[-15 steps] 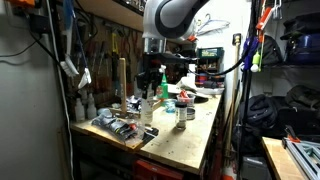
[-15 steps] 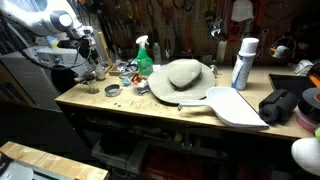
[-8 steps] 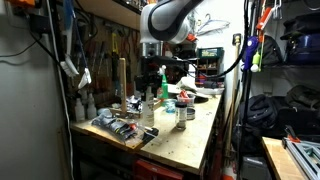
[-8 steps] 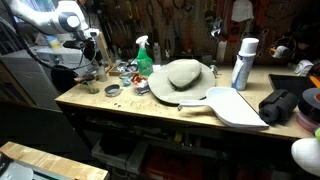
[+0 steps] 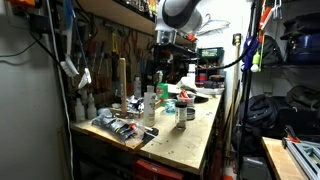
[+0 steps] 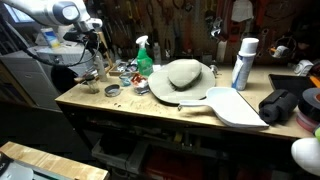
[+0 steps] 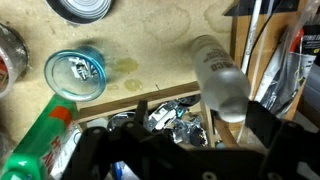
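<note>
My gripper (image 7: 180,150) hangs open over the back corner of a wooden workbench (image 5: 190,140), with nothing between its dark fingers. Just below it stands a pale grey-white bottle (image 7: 218,75), free of the jaws. In both exterior views the gripper (image 5: 161,70) (image 6: 97,45) sits above a cluster of small bottles (image 5: 150,103). A round blue-rimmed jar (image 7: 75,72) lies on the wood beside the bottle. A green spray bottle (image 7: 40,140) (image 6: 144,55) stands close by.
A grey brimmed hat (image 6: 183,73), a white flat scoop (image 6: 235,105) and a tall white can (image 6: 243,62) lie further along the bench. A small jar (image 5: 182,113) sits near the front, and a tray of clutter (image 5: 120,127) at the back. Tools hang on the wall behind.
The gripper has gone from half open to fully open, let go of the pale bottle and lifted up away from it. The bottle stays standing on the bench.
</note>
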You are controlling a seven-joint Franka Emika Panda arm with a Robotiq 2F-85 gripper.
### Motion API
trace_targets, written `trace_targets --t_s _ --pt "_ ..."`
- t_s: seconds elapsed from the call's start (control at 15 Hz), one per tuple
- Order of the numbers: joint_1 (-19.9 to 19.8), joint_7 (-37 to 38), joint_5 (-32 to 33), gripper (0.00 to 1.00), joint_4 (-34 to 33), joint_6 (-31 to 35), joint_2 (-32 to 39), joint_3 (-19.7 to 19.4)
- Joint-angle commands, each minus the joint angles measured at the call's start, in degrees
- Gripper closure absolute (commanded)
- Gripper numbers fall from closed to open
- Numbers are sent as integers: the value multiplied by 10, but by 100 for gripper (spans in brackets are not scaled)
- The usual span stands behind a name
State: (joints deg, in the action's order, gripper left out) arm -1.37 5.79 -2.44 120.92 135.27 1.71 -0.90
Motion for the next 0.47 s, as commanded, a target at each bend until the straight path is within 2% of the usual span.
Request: trace_targets --t_s 0.0,0.07,0.13,0.27,0.33,0.4 --pt "-16 -159 -108 0 115 55 -119 -20" --pt "-15 -207 -133 0 135 61 -145 -31" --pt "16 -254 -173 0 149 58 -170 -74" --pt "34 -343 -249 0 172 35 -218 -133" --pt "10 -271 -192 0 121 41 -154 -84" --pt "12 -290 -201 0 129 40 -170 -98"
